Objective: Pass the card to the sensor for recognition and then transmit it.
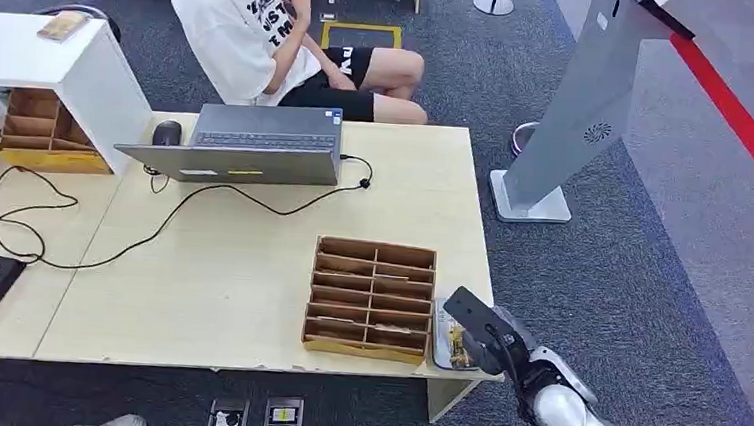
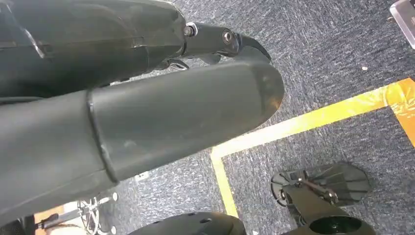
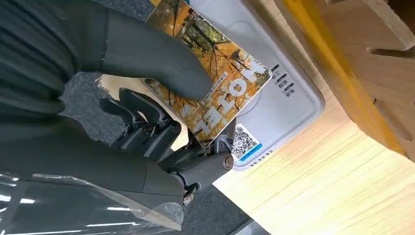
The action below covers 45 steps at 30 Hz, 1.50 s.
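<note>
Pale wooden table (image 1: 248,284) on dark grey carpet (image 1: 608,289) marked with yellow tape; one grey kiosk stand (image 1: 586,107) beside the table; one open laptop (image 1: 247,144), one mouse (image 1: 167,133), two compartmented wooden trays (image 1: 372,298); one seated person (image 1: 266,25) behind. Right hand (image 3: 161,112) grasping one card (image 3: 215,83), autumn-tree print, lettering too turned to read, held over white sensor (image 3: 288,93) bearing a QR code, at the table's near right corner. Left hand (image 2: 147,117): empty.

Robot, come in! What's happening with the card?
Right hand holds card over white sensor. Left hand hanging by floor. Nothing blocking.
</note>
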Each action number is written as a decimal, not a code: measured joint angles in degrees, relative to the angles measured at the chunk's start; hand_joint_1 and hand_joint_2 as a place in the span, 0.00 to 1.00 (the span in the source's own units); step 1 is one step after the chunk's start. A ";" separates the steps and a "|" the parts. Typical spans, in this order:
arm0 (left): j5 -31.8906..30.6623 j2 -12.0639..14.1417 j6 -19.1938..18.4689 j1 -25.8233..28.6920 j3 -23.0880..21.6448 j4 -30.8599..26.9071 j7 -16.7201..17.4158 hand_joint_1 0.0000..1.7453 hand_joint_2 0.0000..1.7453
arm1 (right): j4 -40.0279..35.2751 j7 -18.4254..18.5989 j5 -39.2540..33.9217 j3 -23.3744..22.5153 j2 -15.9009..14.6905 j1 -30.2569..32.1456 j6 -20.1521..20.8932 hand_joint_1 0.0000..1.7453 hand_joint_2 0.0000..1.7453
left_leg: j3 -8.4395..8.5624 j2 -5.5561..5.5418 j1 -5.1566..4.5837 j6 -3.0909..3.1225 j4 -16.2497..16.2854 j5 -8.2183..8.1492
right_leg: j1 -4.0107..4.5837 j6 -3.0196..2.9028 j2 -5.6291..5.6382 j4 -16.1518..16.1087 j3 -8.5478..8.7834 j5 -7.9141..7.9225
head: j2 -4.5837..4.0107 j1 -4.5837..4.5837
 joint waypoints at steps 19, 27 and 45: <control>0.00 0.00 0.22 0.00 0.00 0.00 0.00 0.00 0.00 | 0.00 -0.09 -0.02 0.00 0.00 0.00 0.04 1.00 1.00 | 0.00 0.00 0.00 0.00 0.00 0.00 | 0.00 0.00 0.00 0.00 0.00 0.00 | 0.00 0.00; 0.46 0.02 0.31 0.02 0.00 0.00 0.00 0.00 0.00 | 0.00 -0.20 0.11 0.00 0.07 -0.12 0.28 1.00 1.00 | -0.02 0.00 0.00 0.00 0.00 0.00 | 0.00 0.00 0.00 0.00 0.01 0.00 | 0.00 0.00; 0.59 0.02 0.42 0.08 0.96 0.00 0.00 0.00 0.00 | 0.07 -0.35 0.22 0.00 0.48 -0.45 0.70 1.00 1.00 | -0.01 0.01 0.01 0.00 0.00 0.00 | 0.01 0.00 0.00 0.01 0.01 0.00 | 0.00 0.00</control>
